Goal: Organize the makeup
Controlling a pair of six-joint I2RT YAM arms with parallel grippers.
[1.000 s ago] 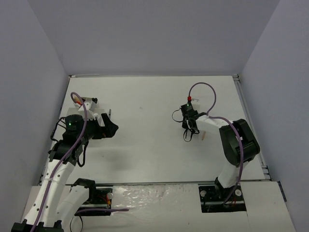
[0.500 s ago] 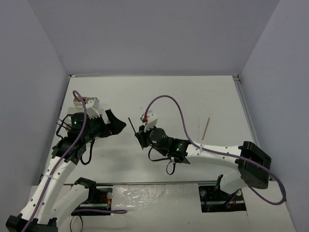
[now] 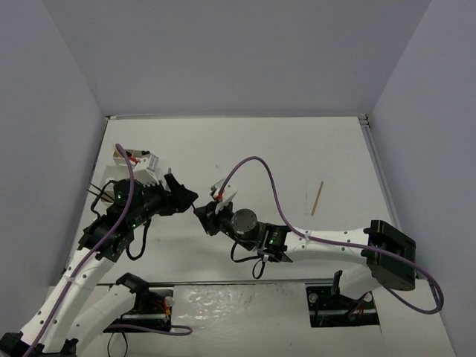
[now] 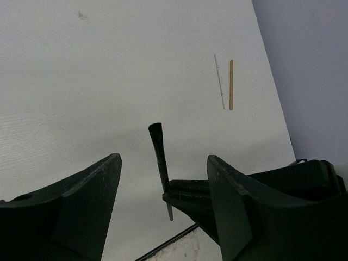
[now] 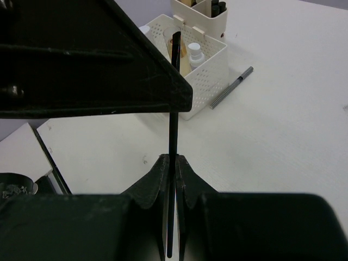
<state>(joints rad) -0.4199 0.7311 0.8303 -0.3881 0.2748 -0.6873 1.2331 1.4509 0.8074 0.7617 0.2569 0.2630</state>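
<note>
My right gripper [image 3: 202, 217] is shut on a thin black brush [image 5: 175, 109] and holds it upright above the table's middle left. The brush also shows in the left wrist view [image 4: 159, 157], its flat tip up, standing in line with the gap between my open left jaws. My left gripper [image 3: 186, 197] is open and empty, close to the right gripper. A tan wooden stick [image 3: 317, 198] lies on the table at the right and also shows in the left wrist view [image 4: 231, 84]. A grey-black pencil [image 5: 232, 87] lies beside the tray.
A white perforated tray [image 5: 202, 89] holding a small white bottle [image 5: 196, 53] and dark tubes stands at the far left, partly hidden behind the left arm in the top view [image 3: 140, 159]. A thin pale stick [image 4: 219, 80] lies next to the tan stick.
The right arm swung left from beside the tan stick to the table's middle, carrying the black brush. The left gripper moved right and closer to it.
</note>
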